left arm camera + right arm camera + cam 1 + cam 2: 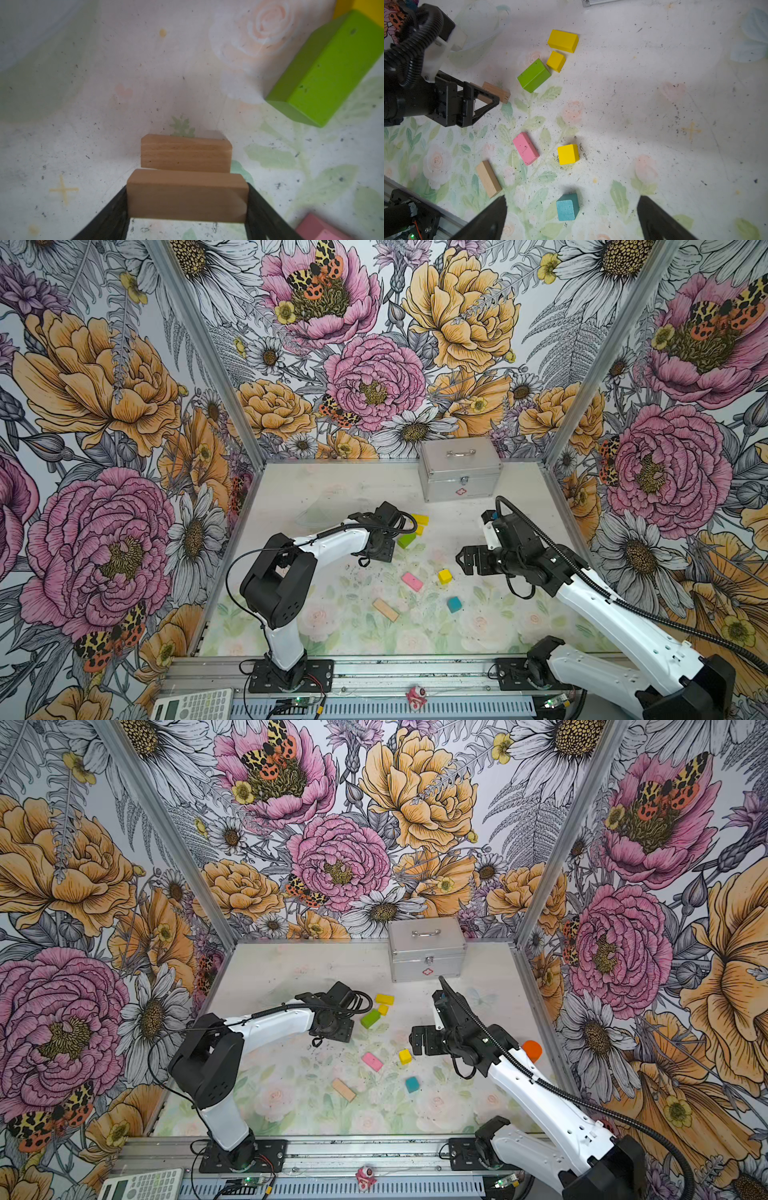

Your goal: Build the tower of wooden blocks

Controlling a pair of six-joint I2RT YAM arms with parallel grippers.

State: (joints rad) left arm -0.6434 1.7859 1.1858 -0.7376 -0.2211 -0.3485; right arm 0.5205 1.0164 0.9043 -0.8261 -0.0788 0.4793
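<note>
At the front edge a calculator [193, 704] lies by the rail (outside the work area). On the table [316, 497], nearest the arms' bases, a tan bar [385, 609] lies flat and aslant. The teal cube [454, 604] sits well to its right. Just beyond them the pink slab [412, 581] lies flat, and the near yellow cube [444, 576] sits close on its right, apart from it.

The right gripper [459, 562] hangs over the table just right of that cube, its jaws spread wide with nothing between them. In the right wrist view its fingers [492, 220] stand well clear of the teal cube on either side.

Left of the middle, the left gripper [187, 189] is clamped on a held bar [187, 203] of tan wood, one finger on each side. A second bar [186, 153], also tan, lies on the table just past it; whether the two touch I cannot tell.

Farther back lies the green bar [406, 540], with the far yellow cube [419, 529] at its corner. The yellow slab [419, 519] is just behind that. The silver case [459, 468] stands shut against the back wall, well apart from the rest.
</note>
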